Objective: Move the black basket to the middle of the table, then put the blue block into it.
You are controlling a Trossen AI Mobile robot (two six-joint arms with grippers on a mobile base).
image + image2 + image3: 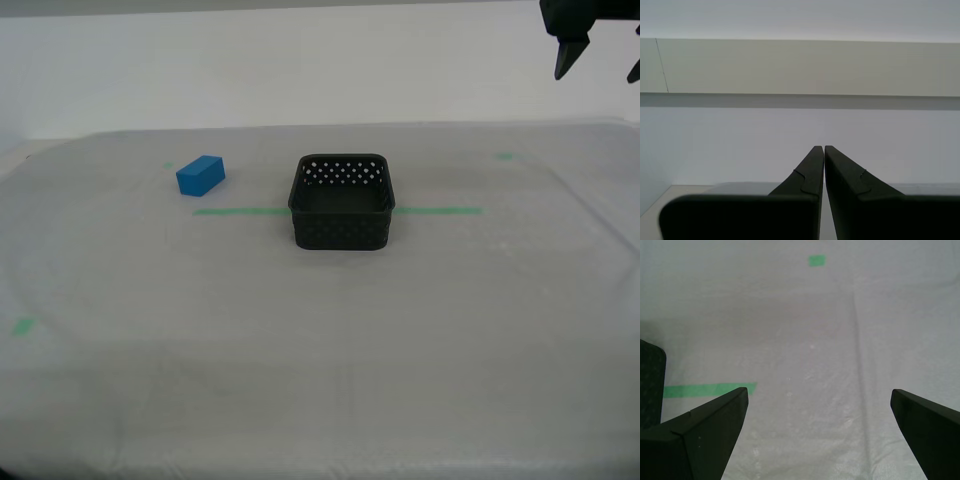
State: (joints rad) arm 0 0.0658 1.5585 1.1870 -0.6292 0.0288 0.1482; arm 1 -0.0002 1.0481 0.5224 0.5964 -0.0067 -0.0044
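The black basket [340, 232] stands empty near the middle of the table [320, 360], across the green tape line [238, 211]. The blue block [201, 174] lies on the sheeting toward the exterior view's left of the basket, well apart from it. My first gripper [600, 68] hangs high at the exterior view's upper right, open, with nothing between its fingers. In the first wrist view this gripper [819, 392] looks down on bare sheeting, with a corner of the basket [651, 385] at the edge. My second gripper [824, 147] is shut on nothing and faces a pale wall.
A small green mark [505, 156] sits on the table toward the exterior view's right, also seen as the green mark [817, 260] in the first wrist view. Another green mark [22, 326] lies near the exterior view's left edge. The tape line extends past the basket on both sides.
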